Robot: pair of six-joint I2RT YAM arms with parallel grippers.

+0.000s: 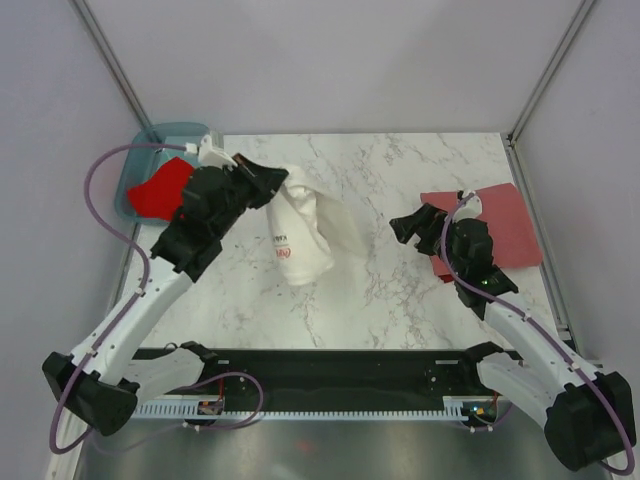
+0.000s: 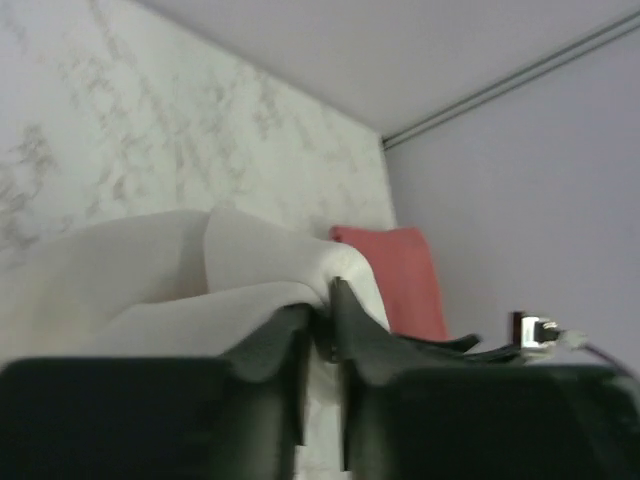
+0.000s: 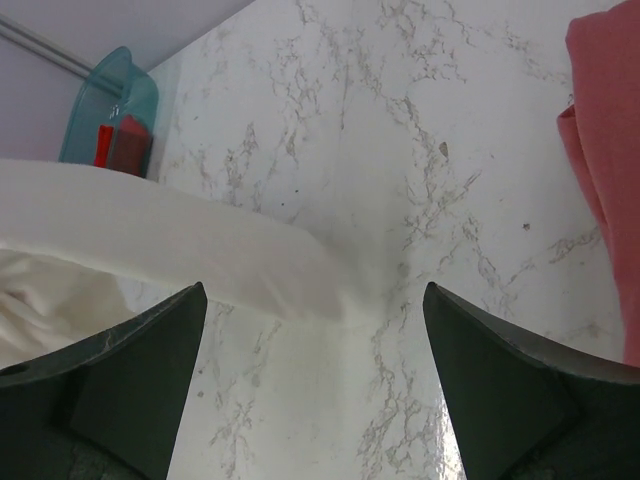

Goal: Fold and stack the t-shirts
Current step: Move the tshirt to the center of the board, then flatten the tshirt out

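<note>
pinching white t-shirt [image 1: 305, 235], left hand [image 1: 281, 185], teal tub [image 1: 148, 148] nearby

No writing is legible; the red print [image 1: 285, 251] on the white t-shirt [image 1: 312, 222] is too small to read.

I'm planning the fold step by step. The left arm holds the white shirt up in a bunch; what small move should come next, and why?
Probably bring the right gripper across to take a second hold on the white shirt. The left gripper pinches it at one spot only, so it hangs bunched, while the right fingers stand open, empty and facing it.
</note>
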